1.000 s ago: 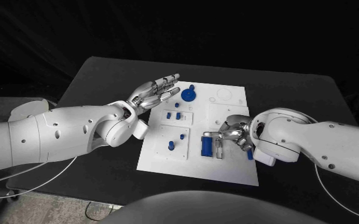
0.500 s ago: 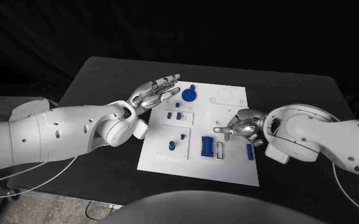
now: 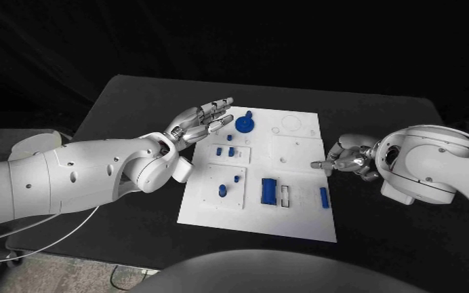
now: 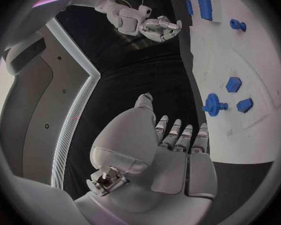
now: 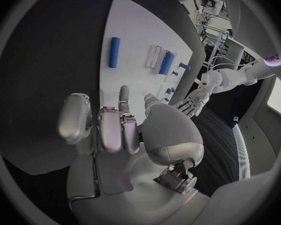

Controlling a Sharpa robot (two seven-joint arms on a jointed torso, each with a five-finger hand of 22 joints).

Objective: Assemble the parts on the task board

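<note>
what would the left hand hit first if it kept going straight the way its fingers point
Probably the blue gear-shaped part at the task board's far end; the left hand may be above it, height unclear.

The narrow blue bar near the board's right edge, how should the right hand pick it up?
Pinch the blue bar across its narrow width at mid-length, coming from above. It lies flat on the task board, long sides clear, and the right hand is beside it, holding nothing.
</note>
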